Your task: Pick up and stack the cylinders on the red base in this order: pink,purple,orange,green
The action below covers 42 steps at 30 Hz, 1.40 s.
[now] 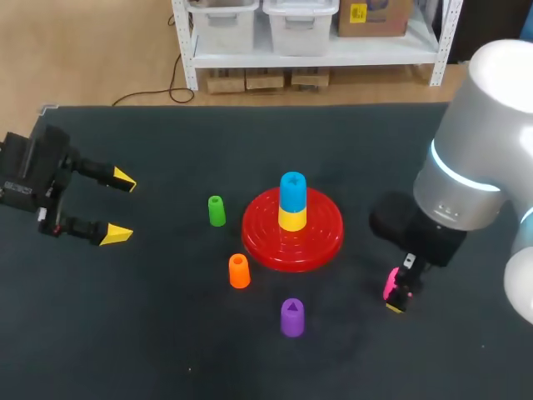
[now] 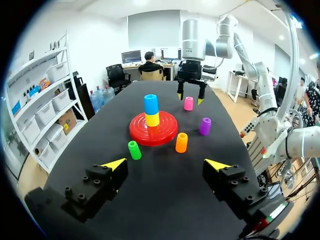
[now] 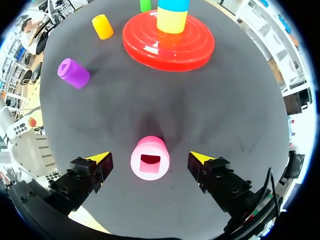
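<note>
Pink plastic cylinder [image 3: 150, 158] stands upright on the dark worktop [image 1: 166, 350], square hollow facing up, directly between the right fingers [image 3: 98, 160]. Those fingers are spread apart. The wrist view shows bare worktop on either side of the cylinder, so neither yellow tip touches it. From the head view the cylinder sits well off to the right of the round red ridged base [image 1: 325, 237].

On the base's centre is a yellow cylinder [image 1: 291, 219] with a blue cylinder [image 1: 292, 190] stacked on it, both upright.

Loose on the worktop, all upright:
- small green cylinder [image 1: 216, 211], just left of the base
- orange cylinder [image 1: 239, 271], near the base's front-left rim, not touching it
- purple cylinder [image 1: 291, 317], in front of the base and apart from it

Left fingers [image 1: 117, 235] are spread wide with nothing between them, out at the worktop's left side and well away from every piece.
</note>
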{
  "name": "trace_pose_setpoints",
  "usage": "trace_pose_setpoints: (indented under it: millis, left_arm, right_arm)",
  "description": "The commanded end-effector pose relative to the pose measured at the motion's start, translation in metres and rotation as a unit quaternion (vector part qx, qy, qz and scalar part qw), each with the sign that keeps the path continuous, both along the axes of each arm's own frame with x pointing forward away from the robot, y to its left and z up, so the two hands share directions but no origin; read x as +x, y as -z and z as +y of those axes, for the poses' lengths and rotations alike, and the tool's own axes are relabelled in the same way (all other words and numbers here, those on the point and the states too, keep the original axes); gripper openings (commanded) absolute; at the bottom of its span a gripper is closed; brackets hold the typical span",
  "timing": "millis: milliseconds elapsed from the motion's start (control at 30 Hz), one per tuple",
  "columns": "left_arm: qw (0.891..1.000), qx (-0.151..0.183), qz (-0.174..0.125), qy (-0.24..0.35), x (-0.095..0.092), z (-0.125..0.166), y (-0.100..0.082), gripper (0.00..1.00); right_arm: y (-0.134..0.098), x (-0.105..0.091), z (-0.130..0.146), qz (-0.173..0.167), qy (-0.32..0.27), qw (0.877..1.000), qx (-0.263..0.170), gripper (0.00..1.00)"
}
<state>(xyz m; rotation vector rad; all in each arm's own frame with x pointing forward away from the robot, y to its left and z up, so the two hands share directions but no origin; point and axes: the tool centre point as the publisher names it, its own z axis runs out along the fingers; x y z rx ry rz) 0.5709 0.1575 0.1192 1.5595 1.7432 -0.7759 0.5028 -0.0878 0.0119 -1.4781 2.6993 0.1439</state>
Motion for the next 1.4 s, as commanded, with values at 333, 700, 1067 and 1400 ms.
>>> trace_pose_setpoints:
  millis: [333, 700, 1067, 1400]
  left_arm:
    - [1.000, -0.002, -0.002, -0.001, -0.001, 0.000, 0.001, 1.00]
    - [1.000, -0.002, -0.002, -0.001, -0.001, 0.000, 0.001, 1.00]
    - [1.000, -0.002, -0.002, -0.001, -0.001, 0.000, 0.001, 1.00]
    - [1.000, -0.002, -0.002, -0.001, -0.001, 0.000, 0.001, 1.00]
  right_arm:
    - [0.005, 0.001, 0.000, -0.008, 0.009, 1.000, -0.007, 0.00]
    - [0.005, 0.002, -0.004, -0.013, 0.011, 1.000, -0.013, 0.00]
    - [-0.022, 0.013, -0.010, -0.034, 0.029, 0.999, 0.006, 0.00]
    - [-0.092, 0.050, -0.013, -0.110, -0.017, 0.994, -0.011, 0.00]
